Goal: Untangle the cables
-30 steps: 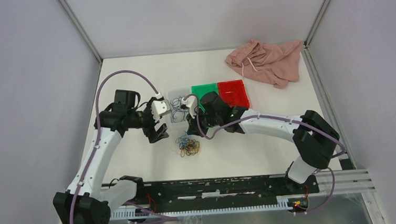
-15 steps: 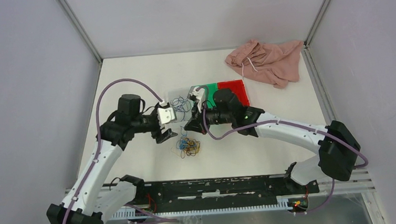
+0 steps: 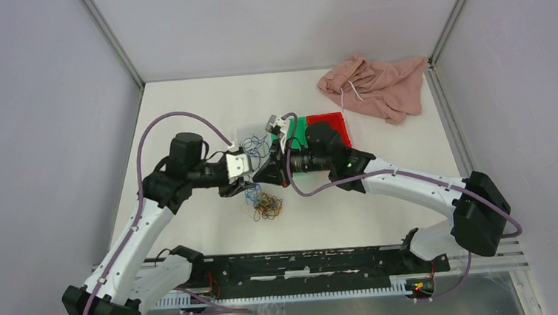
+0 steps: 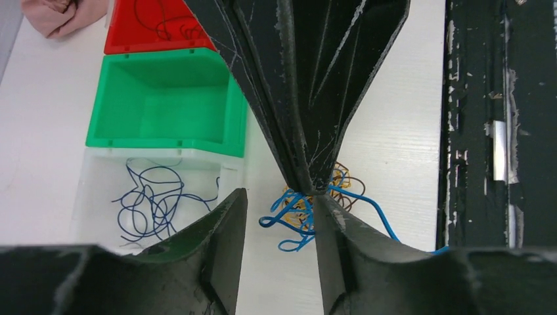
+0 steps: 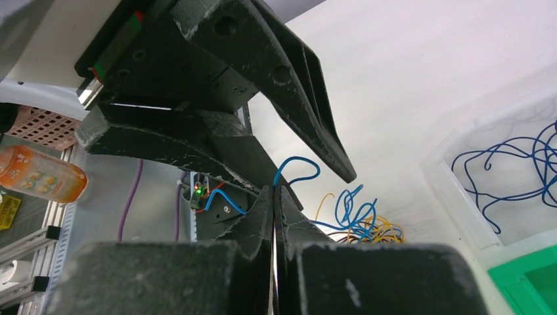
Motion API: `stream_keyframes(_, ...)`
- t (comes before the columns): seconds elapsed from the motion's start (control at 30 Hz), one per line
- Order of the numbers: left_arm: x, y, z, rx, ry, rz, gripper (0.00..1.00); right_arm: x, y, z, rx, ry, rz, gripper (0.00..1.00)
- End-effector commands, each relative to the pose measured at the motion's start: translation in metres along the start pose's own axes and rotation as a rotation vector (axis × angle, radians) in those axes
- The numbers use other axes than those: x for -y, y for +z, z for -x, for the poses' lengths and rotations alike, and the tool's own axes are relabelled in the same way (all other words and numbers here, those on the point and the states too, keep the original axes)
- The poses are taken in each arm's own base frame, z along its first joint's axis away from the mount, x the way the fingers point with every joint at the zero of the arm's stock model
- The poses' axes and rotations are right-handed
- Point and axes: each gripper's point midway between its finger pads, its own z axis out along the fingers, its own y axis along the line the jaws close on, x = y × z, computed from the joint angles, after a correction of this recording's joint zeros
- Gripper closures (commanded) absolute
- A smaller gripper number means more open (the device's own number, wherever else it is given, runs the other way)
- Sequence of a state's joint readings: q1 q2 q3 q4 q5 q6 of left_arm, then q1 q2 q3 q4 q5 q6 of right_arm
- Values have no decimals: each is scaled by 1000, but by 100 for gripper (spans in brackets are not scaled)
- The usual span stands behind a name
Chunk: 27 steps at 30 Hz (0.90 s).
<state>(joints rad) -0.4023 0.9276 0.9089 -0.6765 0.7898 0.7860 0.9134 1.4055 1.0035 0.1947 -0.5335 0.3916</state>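
Checking the handoff point. The right gripper (image 5: 273,190) is clamped, jaws pressed flat together, with a blue cable (image 5: 302,159) pinched at the very tips and looping out just past them. The left gripper (image 4: 281,200) stands parted and grips nothing. The right gripper's tips sit just ahead of the left gripper's gap, and blue strands show through that gap. The cables (image 3: 267,205), a blue and yellow-orange clump, lie on the table (image 4: 394,131) directly beneath both sets of tips. The pinched strand appears to run down into the clump.

Risks, as we judge them:
- The two sets of fingers nearly touch, so a closing left jaw could strike the right fingertips instead of the wire.
- The pinch is at the tips only, so a sideways tug may slip the strand free.
- If the left gripper catches several strands at once, pulling apart would tighten the knot or drag the whole clump.

Materials:
- Wires: thin, glossy and springy, holding loose loops.
- Fingers: hard black plastic, wedge-shaped, scuffed white.
- Ahead and left of the left gripper:
  - a clear bin (image 4: 92,197) holding dark blue wire
  - a green bin (image 4: 164,141), bare inside
  - a red bin (image 4: 125,33)
- Table: matte white.
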Motion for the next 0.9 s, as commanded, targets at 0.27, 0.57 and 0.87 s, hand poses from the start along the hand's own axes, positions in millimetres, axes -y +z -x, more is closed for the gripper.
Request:
stream_keyframes(0.27,-3,-8,39,113,5,25,97,-15,-20,43,171,29,14,73)
stream_keyframes(0.57,-10,-28,88,198,-30,42,97,15,-55,41,318,-65,-118,34)
stream_keyframes(0.87,-14,-35,108,239,-81,57,97,-3,-6,30,249,-186,19,26)
